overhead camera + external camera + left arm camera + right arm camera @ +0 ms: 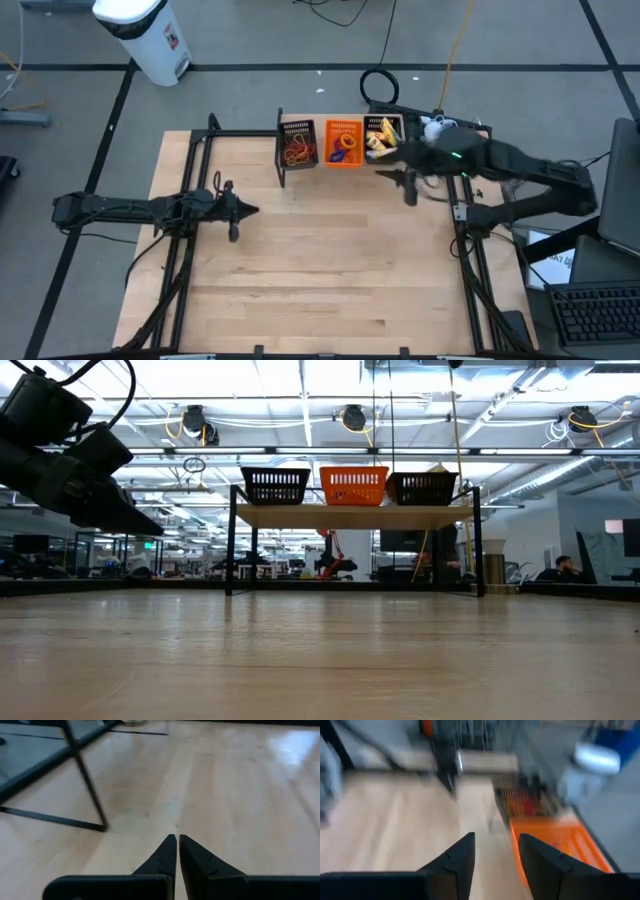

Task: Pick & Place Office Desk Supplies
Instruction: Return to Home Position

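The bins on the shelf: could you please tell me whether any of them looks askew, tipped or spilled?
Nothing stands out. The left black bin, the orange bin and the right black bin stand upright in a level row on the shelf, with their contents inside.

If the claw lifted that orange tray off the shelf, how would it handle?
The orange tray looks like thin slotted plastic holding only a few small rings, so probably light and fairly stiff. Black mesh trays stand close on both sides, so a sideways push would likely nudge one.
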Tool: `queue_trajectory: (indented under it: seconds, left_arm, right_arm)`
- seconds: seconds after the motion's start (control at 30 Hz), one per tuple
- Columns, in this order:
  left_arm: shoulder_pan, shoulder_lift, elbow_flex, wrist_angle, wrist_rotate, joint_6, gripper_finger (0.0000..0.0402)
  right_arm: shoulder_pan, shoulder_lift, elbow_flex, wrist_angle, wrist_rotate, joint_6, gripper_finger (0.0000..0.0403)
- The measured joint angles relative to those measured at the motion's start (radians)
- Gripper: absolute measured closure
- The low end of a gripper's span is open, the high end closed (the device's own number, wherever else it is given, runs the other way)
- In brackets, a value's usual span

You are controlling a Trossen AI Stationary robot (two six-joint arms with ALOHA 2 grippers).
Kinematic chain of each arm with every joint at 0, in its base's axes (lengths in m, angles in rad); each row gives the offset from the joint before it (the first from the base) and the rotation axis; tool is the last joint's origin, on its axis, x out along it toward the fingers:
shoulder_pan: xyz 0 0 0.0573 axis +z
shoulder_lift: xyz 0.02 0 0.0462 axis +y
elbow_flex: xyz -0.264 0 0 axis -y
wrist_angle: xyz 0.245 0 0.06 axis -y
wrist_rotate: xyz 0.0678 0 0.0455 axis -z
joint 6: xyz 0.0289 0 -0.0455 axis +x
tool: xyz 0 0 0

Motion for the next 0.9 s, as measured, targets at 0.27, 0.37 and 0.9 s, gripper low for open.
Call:
queue_trajectory:
  seconds: [0.27,0.37,0.9]
  left_arm:
    - [-0.001,-0.004,-0.003,0.207,0.019,0.077,0.0378]
    - [-0.002,-0.013,-0.002,0.299,0.04,0.094,0.0379]
    - [-0.001,-0.312,0.015,0.117,0.039,0.169,0.04]
  right_arm:
    - [0.017,-0.392,-0.619,0.557,-0.008,0.133,0.0347]
    - [0.002,-0.478,-0.806,0.73,-0.088,0.173,0.0391]
    - [-0.044,-0.62,-1.065,0.962,-0.177,0.222,0.0402]
